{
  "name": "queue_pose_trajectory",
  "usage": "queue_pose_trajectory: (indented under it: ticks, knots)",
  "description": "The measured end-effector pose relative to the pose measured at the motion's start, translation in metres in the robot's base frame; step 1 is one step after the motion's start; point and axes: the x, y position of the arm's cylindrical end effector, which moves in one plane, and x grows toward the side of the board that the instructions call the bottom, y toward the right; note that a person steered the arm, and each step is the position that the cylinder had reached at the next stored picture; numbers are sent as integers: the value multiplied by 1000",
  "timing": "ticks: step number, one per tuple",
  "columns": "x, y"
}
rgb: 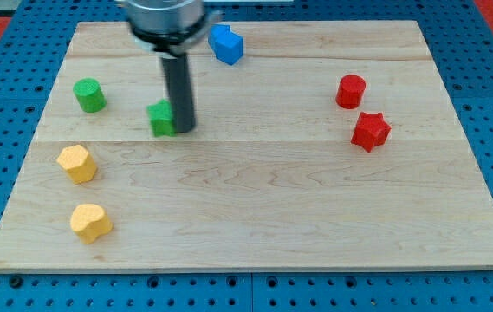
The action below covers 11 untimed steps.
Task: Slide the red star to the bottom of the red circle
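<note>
Tip: my tip [182, 130] rests on the table [255, 217], touching the right side of a green block [161, 118], well apart from the task's blocks; no gripper, nothing held
Red star [370, 131]: view's right, just below-right of the red circle [350, 91], nearly placed
Look: squat, lobed, bright red

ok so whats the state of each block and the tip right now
red star: flat on the board, just below and right of the red circle, a small gap between them
red circle: upright, untouched
green block: at my tip, partly hidden behind the rod
green cylinder: upright, alone
blue blocks: together near the view's top
yellow blocks: apart, untouched
</note>
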Motion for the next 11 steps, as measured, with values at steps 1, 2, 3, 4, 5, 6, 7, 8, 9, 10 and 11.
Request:
queue_pose_trajectory:
  ticks: [1, 2, 3, 4, 5, 6, 7, 8, 9, 10, 11]
  knots:
    - [-10, -54]
    - [-15, -70]
    - [-15, -63]
    - [-15, -46]
    - [-14, 9]
    - [26, 72]
    - [42, 173]
    - [43, 237]
    - [56, 272]
    - [59, 314]
    - [45, 314]
